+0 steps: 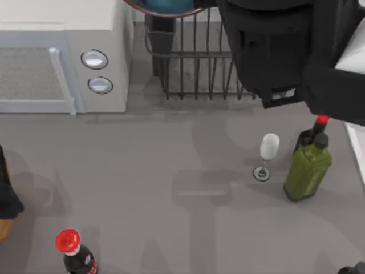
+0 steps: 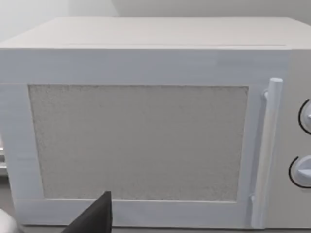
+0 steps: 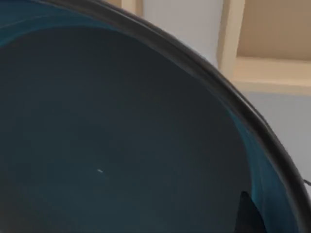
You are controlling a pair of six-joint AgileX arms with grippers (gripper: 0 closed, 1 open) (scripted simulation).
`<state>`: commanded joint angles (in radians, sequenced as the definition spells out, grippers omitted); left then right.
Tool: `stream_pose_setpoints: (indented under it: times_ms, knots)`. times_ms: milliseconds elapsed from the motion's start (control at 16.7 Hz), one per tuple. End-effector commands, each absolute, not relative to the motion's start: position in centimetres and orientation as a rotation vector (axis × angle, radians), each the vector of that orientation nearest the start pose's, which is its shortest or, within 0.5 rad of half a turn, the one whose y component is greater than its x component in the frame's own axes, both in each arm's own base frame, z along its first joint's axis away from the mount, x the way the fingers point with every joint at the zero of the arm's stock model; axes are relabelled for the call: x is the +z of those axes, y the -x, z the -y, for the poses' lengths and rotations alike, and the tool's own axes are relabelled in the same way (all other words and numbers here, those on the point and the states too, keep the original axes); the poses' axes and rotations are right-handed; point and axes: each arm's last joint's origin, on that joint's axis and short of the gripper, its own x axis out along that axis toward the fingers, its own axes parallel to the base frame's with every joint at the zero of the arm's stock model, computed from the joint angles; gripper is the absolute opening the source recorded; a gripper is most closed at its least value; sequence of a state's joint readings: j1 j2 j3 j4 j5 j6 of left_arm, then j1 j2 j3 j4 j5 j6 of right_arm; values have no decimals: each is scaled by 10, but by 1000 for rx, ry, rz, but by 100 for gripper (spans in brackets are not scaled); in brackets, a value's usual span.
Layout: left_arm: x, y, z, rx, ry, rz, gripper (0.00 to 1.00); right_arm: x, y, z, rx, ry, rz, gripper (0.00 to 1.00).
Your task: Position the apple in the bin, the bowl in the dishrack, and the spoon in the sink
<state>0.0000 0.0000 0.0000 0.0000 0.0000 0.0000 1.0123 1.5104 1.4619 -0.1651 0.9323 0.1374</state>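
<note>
- Step in hand, I judge: bowl into rack. Large round teal-blue bowl with thin reddish-brown rim (image 1: 165, 7) sits at top view's top edge, above the black wire dishrack of upright bars (image 1: 194, 63).
- Right arm (image 1: 285, 45) is over the rack's right part. Its tool is hidden, so I cannot tell how open it is or whether it grips; right wrist view has the bowl's inside (image 3: 112, 145) up close.
- Do well: lower slowly and keep the bowl level and centred between bars, clear of the dark rectangular utensil cup (image 1: 161, 48). Release only once seated.
- Left arm (image 1: 8, 194) is parked at the table's left edge, facing the white boxy microwave (image 2: 146, 121); tool state unclear.

Bowl (image 1: 165, 5) cut by the top edge; dishrack (image 1: 194, 57) half behind the right arm (image 1: 285, 45).
</note>
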Motion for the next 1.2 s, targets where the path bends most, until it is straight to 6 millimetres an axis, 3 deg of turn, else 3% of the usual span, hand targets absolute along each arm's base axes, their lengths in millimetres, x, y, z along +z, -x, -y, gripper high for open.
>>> stream_pose_setpoints:
  times_ms: [240, 660, 840, 1200]
  knots:
    - [160, -106, 1, 0, 0, 0, 100, 418, -183, -265, -5, 3, -5, 0]
    - [160, -106, 1, 0, 0, 0, 100, 415, -190, -266, -14, 2, -2, 0]
    - [160, -106, 1, 0, 0, 0, 100, 388, -226, -278, -14, 16, -13, 0]
    - [160, -106, 1, 0, 0, 0, 100, 297, -321, -295, -12, -25, 22, 0]
